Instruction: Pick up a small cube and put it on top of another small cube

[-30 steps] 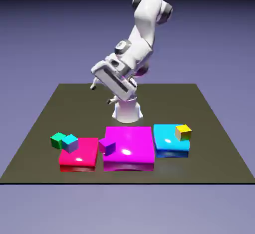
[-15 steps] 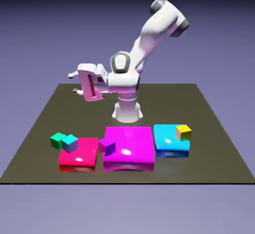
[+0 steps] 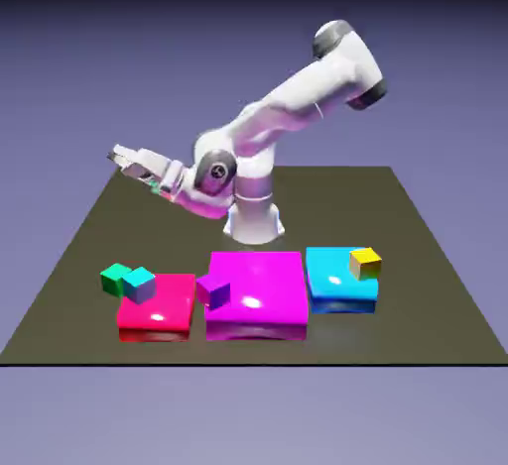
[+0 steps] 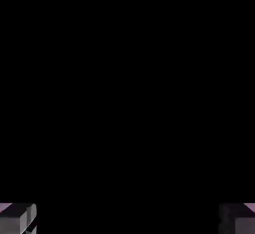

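The arm [image 3: 288, 116] is held high over the surface [image 3: 89, 225] with the tool [image 3: 127, 159] spread wide and empty, well apart from the small green cube [image 3: 115, 276], presumably because no approach is begun.

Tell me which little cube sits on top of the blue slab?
The yellow cube. It rests on the blue slab at its corner, while the green, light-blue and purple cubes sit elsewhere.
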